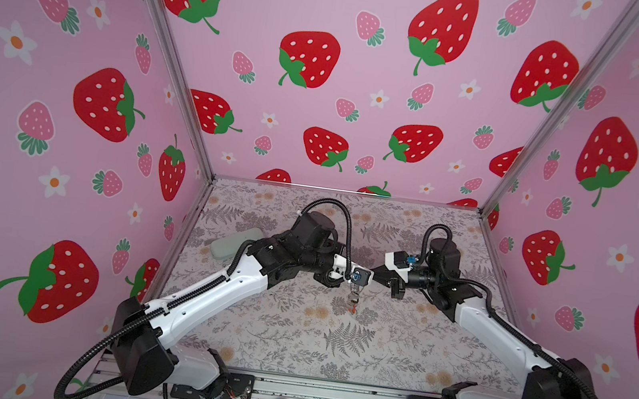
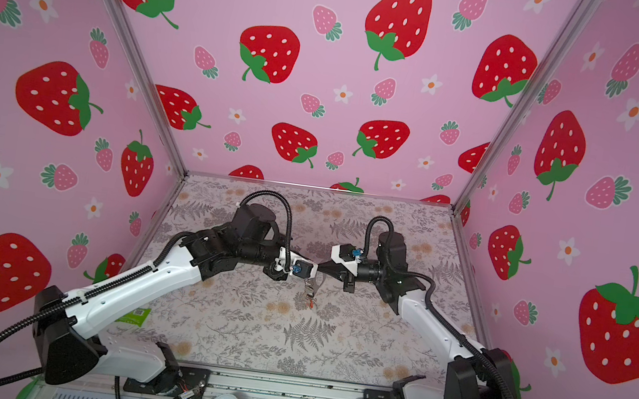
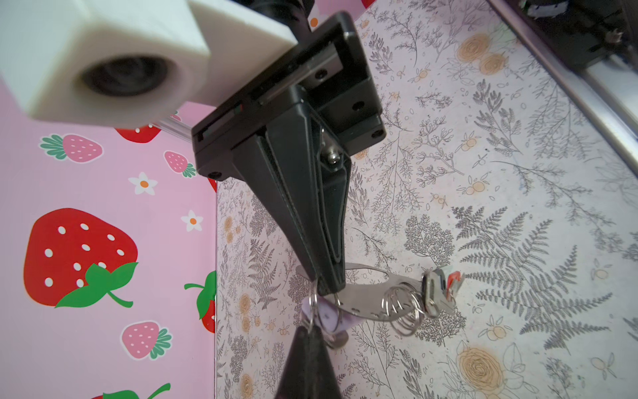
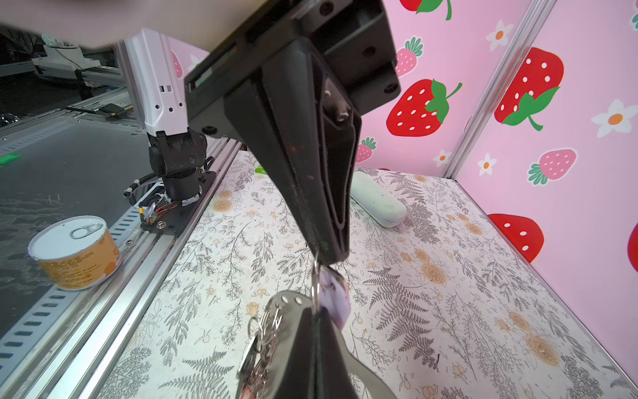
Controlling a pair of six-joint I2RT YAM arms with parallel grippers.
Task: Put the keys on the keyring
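Observation:
My two grippers meet tip to tip in mid-air over the middle of the table. In the left wrist view my left gripper [image 3: 310, 330] is shut on a thin ring carrying the lilac key [image 3: 328, 315]. My right gripper [image 4: 317, 312] is shut on the keyring's metal plate [image 4: 288, 309] close to that same thin ring [image 4: 315, 283]. Wire rings [image 3: 400, 309] and more keys [image 3: 443, 286], one of them red-tagged, hang from the plate. In a top view the bunch of keys [image 1: 353, 300] dangles below the left gripper [image 1: 364, 283] and the right gripper [image 1: 375, 276].
A pale grey-green oblong case [image 1: 226, 243] lies at the table's back left. A tin can [image 4: 74, 252] stands beyond the front metal rail [image 1: 325, 394]. A green packet [image 2: 135, 315] lies under the left arm. Strawberry-print walls close in three sides.

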